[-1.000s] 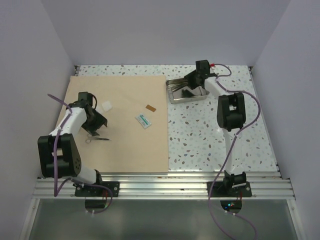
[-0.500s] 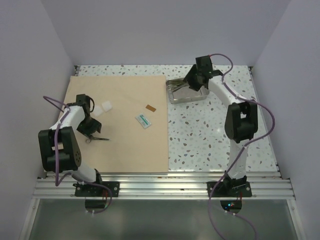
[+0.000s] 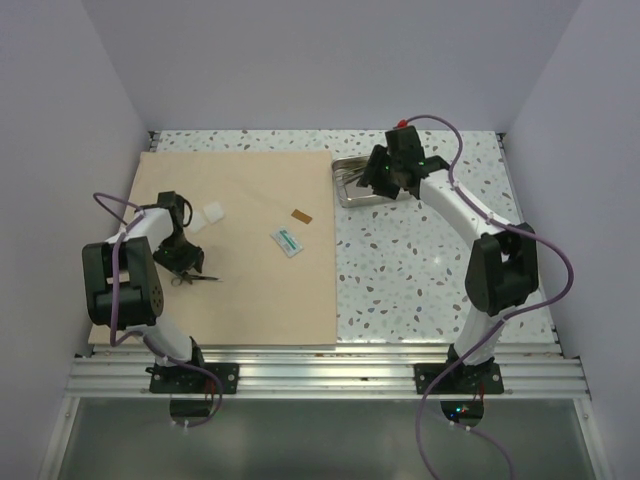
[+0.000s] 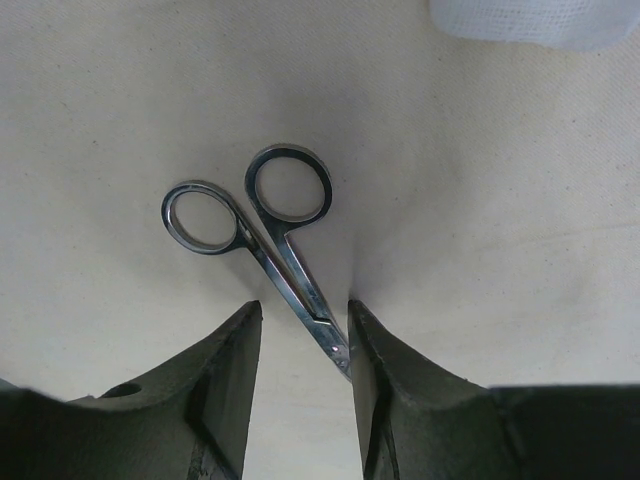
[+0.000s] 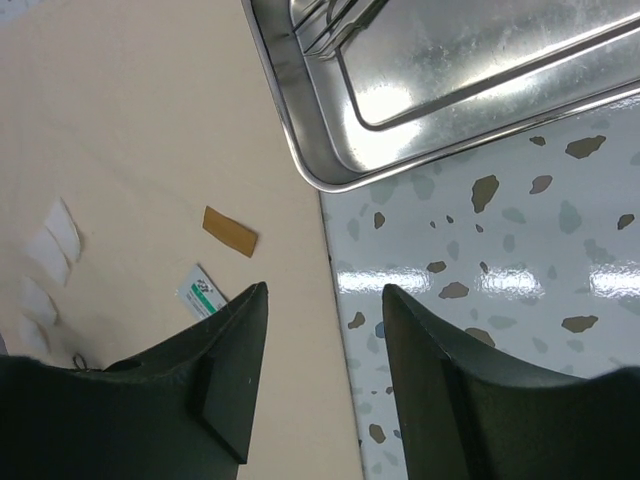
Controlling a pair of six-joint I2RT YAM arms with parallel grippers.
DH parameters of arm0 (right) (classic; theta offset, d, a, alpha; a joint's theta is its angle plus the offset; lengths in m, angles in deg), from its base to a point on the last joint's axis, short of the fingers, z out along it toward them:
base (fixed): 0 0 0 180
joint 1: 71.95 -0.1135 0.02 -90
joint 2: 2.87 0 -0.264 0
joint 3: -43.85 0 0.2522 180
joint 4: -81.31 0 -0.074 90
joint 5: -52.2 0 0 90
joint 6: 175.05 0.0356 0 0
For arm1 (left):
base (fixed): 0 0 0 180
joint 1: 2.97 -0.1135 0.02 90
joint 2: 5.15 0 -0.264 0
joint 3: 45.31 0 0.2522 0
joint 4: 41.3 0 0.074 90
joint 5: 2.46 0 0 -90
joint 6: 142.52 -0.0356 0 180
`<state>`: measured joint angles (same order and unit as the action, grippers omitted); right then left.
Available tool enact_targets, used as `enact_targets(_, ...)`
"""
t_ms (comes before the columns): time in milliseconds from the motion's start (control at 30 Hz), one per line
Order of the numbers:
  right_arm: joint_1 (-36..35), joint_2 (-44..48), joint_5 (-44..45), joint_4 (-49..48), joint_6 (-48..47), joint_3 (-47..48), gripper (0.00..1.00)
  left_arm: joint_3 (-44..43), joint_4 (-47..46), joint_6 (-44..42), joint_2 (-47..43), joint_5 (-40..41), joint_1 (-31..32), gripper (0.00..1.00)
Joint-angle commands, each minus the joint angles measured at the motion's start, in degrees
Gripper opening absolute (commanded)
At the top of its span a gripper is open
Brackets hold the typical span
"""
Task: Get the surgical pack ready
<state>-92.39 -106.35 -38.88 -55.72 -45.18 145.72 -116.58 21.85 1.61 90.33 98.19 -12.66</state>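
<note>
**Item count.** You have one tan wrap sheet [image 3: 250,290], laid flat on the left and middle of the table. There is one steel tray [image 3: 345,195], one pair of scissors [image 4: 270,240], one brown strip [image 3: 301,216] and one green-and-white packet [image 3: 288,242]. There is also a small cluster of white gauze squares [image 3: 212,213]. The overhead view shows at least two squares; the exact number cannot be told. Slender steel instruments lie at one end of the tray, and their number cannot be told either.

**Tool state.**
- The left gripper [image 4: 300,320] is low over the sheet with its jaws parted astride the scissor blades. One finger meets the blade and the other stands apart from it, so nothing is clamped.
- The right gripper [image 5: 325,290] hovers above the tray's corner with its jaws parted and nothing between them.

**Edges and room.**
- The tray sits on the bare table at the far side, right against the sheet's right edge near its far corner.
- The scissors, gauze, strip and packet all lie on the sheet, well apart from the tray.
- The scissors are near the sheet's left edge, with the gauze just beyond them.
- A broad stretch of table shows between the tray and the near rail [image 3: 320,375].

**Surface and room.** The table [image 3: 420,270] is a speckled terrazzo pattern and glossy. Pale lavender walls [image 3: 320,60] enclose it on three sides. Both arm bases are bolted to the aluminium rail.
</note>
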Motion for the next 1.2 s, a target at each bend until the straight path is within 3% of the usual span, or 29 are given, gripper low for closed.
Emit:
enact_targets(0,-0.2,0.7,-1.1,-0.8,-1.5,1.0,0.54,0.2,0.5,2.4,0.1,-0.2,-0.5,0.43)
enact_targets(400,-1.9,-1.1,-1.5,-0.5,-1.9,2.7,0.53,0.6,0.3,2.7,2.0,0.2,-0.5,0.28)
enact_targets(667,-2.8,-1.8,-1.5,-0.2,-2.6,3.9,0.53,0.3,1.2,2.7,0.8,-0.4,-0.4,0.01)
enact_targets(1000,-4.9,-4.2,-6.8,-0.8,-3.3,6.1,0.54,-0.1,3.6,-0.3,-9.4,-2.9,-0.2,0.0)
enact_targets(1167,-6.3,-6.5,-13.0,-2.7,-3.2,7.0,0.57,0.4,1.4,-8.0,-14.1,-7.9,1.3,0.0)
